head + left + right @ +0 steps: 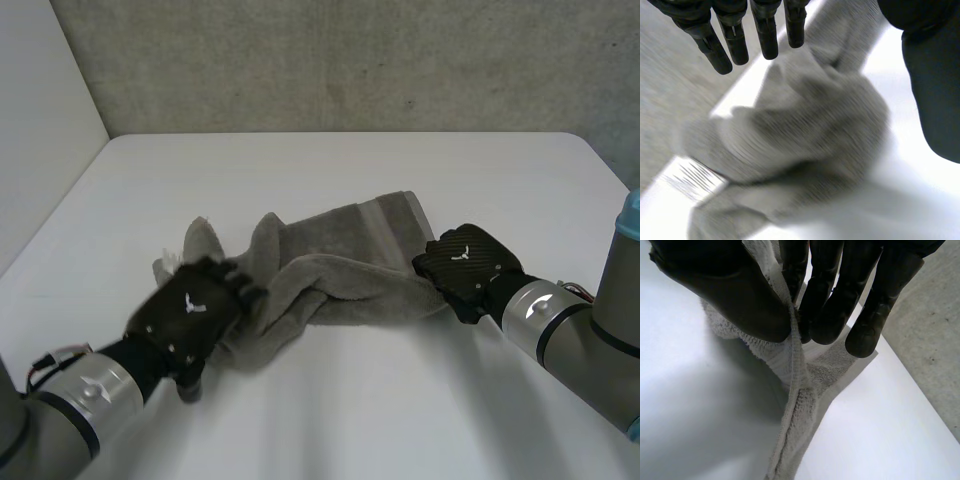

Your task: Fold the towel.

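Observation:
A grey towel (330,265) lies rumpled and bunched across the middle of the white table (350,170). My left hand (188,315) hovers over its left end; its fingers (730,37) are straight and spread above the crumpled towel (805,135), holding nothing. A white label (692,177) shows on the cloth under that hand. My right hand (468,265) is at the towel's right edge. There its thumb (740,295) and fingers (825,300) pinch the towel's hem (795,390), which hangs down from the grip.
The table's back edge meets a grey wall (350,60). Bare tabletop lies in front of the towel and behind it.

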Robot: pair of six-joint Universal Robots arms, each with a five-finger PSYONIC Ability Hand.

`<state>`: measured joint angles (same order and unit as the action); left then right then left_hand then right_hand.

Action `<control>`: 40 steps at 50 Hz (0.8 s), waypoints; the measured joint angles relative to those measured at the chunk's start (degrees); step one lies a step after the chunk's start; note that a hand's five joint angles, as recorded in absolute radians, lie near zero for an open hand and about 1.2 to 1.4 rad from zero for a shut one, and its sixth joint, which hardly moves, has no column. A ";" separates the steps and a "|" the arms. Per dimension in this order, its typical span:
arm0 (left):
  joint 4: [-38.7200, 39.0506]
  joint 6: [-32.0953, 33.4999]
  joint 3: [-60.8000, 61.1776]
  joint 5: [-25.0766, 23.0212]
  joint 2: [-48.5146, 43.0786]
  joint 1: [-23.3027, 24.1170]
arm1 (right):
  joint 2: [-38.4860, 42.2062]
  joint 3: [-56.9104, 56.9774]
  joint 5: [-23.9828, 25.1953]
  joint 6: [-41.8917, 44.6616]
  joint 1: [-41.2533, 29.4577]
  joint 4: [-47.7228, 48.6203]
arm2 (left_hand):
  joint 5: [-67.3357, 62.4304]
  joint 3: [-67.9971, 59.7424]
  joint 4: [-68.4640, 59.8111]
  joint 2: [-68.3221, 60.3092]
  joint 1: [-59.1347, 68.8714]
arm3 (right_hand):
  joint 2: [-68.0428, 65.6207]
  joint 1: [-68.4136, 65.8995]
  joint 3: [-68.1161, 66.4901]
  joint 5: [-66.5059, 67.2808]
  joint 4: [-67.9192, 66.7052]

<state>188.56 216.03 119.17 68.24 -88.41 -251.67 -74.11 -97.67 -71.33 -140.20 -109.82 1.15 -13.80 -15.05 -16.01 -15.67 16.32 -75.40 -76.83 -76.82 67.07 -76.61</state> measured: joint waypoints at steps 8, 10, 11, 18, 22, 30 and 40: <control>0.37 -10.15 -10.04 0.68 -0.48 -0.28 | 0.15 -1.59 -0.19 -0.02 -0.27 2.46 | -0.64 -0.08 -0.01 -0.01 0.01 | 0.00 0.00 0.00 0.00 0.00; 0.42 -12.77 -13.52 1.28 -3.46 -0.38 | 0.28 -1.89 -0.18 -0.04 -0.46 2.60 | -1.19 -0.16 -0.01 -0.07 0.02 | 0.00 0.00 0.00 0.00 0.00; 0.43 -13.59 -15.21 1.78 -5.26 -0.40 | 0.32 -2.04 -0.16 -0.04 -0.55 2.61 | -1.60 -0.26 -0.12 -0.27 0.11 | 0.00 0.00 0.00 0.00 0.00; 0.00 -14.53 -24.62 6.13 -17.45 -0.17 | 0.46 -2.85 -0.06 0.00 -0.92 2.59 | -6.52 -5.21 -3.27 -4.39 3.29 | 0.00 0.00 0.00 0.00 0.00; -2.83 -12.10 -30.12 7.99 -24.85 -0.06 | 0.51 -3.25 -0.04 0.01 -0.91 2.56 | -13.84 -12.38 -11.50 -11.71 11.24 | 0.00 0.00 0.00 0.00 0.00; -12.14 -6.26 -35.40 8.71 -32.02 -0.24 | 0.61 -3.52 -0.03 0.09 -0.54 2.56 | -21.94 -20.58 -19.53 -19.84 19.24 | 0.00 0.00 0.00 0.00 0.00; -16.24 -4.45 -35.30 8.75 -31.65 -0.85 | 1.75 -2.07 -0.15 0.54 -0.31 2.40 | -53.93 -53.51 -52.81 -52.69 51.71 | 0.00 0.00 0.00 0.00 0.00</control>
<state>172.32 211.58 83.87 76.99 -120.07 -252.52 -72.36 -99.74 -71.47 -139.66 -110.13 3.55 -67.73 -68.56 -68.83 -68.36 68.02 -75.40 -76.83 -76.82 67.07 -76.61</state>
